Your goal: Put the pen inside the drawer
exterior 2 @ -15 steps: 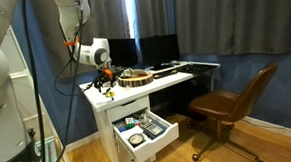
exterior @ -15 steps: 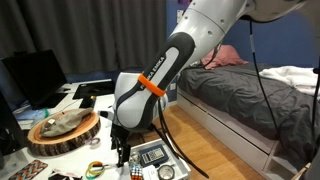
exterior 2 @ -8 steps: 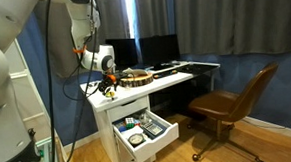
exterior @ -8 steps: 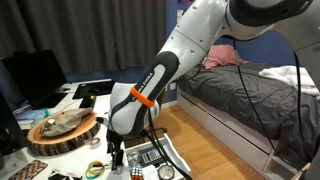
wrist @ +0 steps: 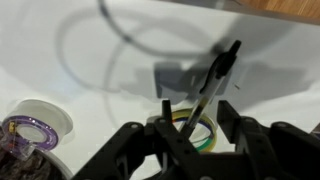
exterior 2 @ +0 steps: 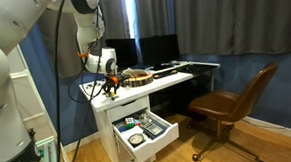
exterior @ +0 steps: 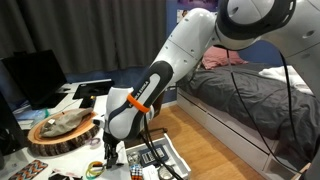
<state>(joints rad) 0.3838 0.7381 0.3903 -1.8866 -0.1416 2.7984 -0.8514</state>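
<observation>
In the wrist view the pen (wrist: 212,82), a thin dark stick, slants up across the white desk (wrist: 90,60) and over the yellow-green tape ring (wrist: 203,133). My gripper (wrist: 197,112) straddles its lower end. The jaws stand partly closed, with a small gap showing on each side of the pen. In both exterior views the gripper (exterior: 108,156) (exterior 2: 108,90) is low over the desk's near corner, beside the round wooden slab (exterior: 63,131). The white drawer (exterior 2: 161,138) stands pulled out below the desk, and it shows again as a tray (exterior: 176,158) holding small items.
A dark calculator (exterior: 150,157) and a colour cube (exterior: 135,172) lie in the drawer. A clear tape roll (wrist: 36,130) sits left of the gripper. Monitors (exterior: 35,75) stand at the back of the desk. A brown office chair (exterior 2: 232,101) and a bed (exterior: 250,90) are nearby.
The arm has come down toward the desk corner, and the jaws have narrowed from wide open to partly closed around the pen.
</observation>
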